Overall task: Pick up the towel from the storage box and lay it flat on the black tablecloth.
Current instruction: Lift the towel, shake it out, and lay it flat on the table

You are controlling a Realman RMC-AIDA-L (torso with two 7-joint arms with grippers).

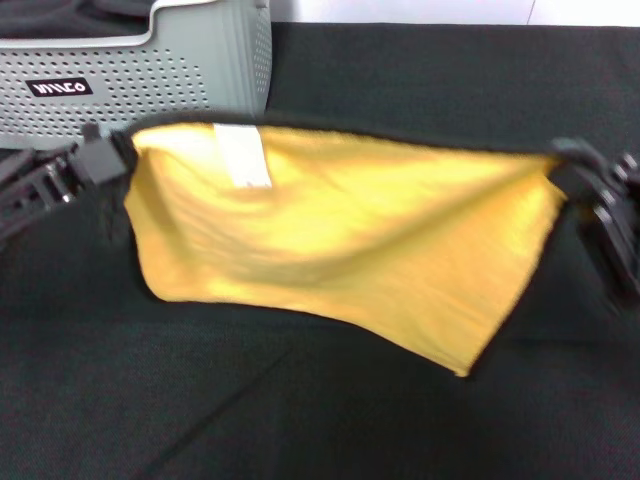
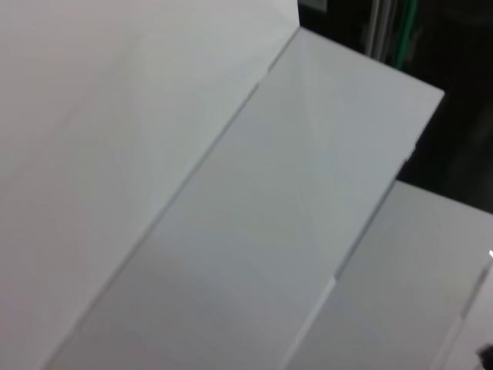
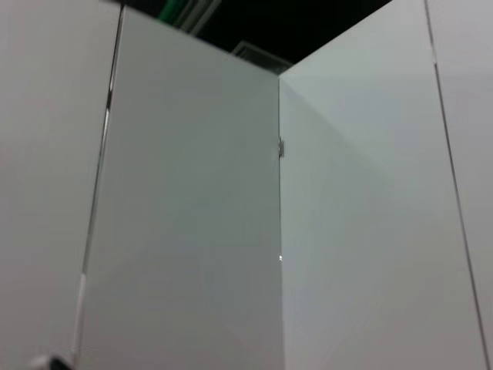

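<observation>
The towel (image 1: pixel 340 235) hangs stretched between my two grippers above the black tablecloth (image 1: pixel 330 420), its yellow-orange face towards the head camera, its white label (image 1: pixel 243 155) near the upper left. My left gripper (image 1: pixel 112 150) is shut on the towel's upper left corner. My right gripper (image 1: pixel 562 165) is shut on its upper right corner. The towel's lower edge sags, with the lower right corner hanging lowest. The light grey storage box (image 1: pixel 140 70) stands at the far left behind the towel. Neither wrist view shows the towel, the box or the cloth.
The tablecloth covers the whole table in the head view. The wrist views show only white wall panels (image 2: pixel 231 231) (image 3: pixel 192 231) and a dark gap above them.
</observation>
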